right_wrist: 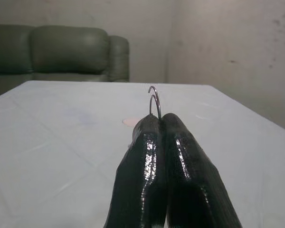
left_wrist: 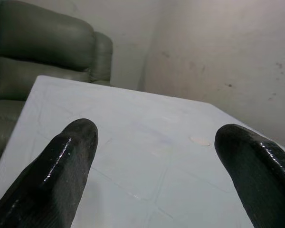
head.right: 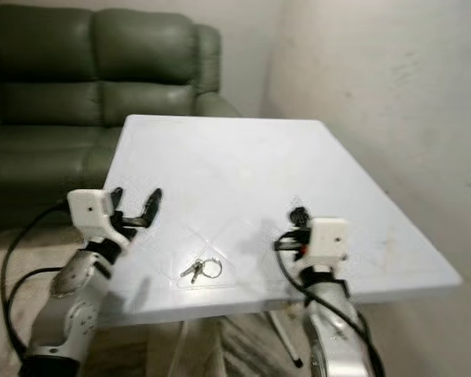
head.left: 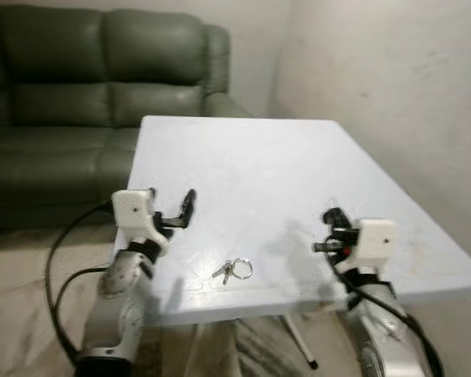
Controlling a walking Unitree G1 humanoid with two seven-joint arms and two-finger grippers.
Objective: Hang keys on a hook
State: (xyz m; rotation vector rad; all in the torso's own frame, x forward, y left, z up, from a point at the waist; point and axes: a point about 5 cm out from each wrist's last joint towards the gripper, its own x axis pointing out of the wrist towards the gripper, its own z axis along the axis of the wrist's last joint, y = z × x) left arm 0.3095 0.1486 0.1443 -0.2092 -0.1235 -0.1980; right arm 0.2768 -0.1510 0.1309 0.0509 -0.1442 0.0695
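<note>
A small bunch of keys on a ring (head.left: 234,269) lies flat on the white table (head.left: 251,165), close to its near edge, between my two arms. My left gripper (head.right: 135,198) hovers open over the table's near left corner, up and to the left of the keys, with nothing between its black fingers (left_wrist: 71,152). My right gripper (head.left: 330,216) is off to the right of the keys, at the near right part of the table. It is shut on a thin metal wire hook (right_wrist: 155,97) whose curved end sticks up out of the fingertips.
A dark green leather sofa (head.left: 78,94) stands behind and to the left of the table. A pale wall (head.left: 392,78) runs along the right side. Black cables (head.left: 59,259) hang from my left arm. The table's legs (head.left: 298,342) show beneath its front edge.
</note>
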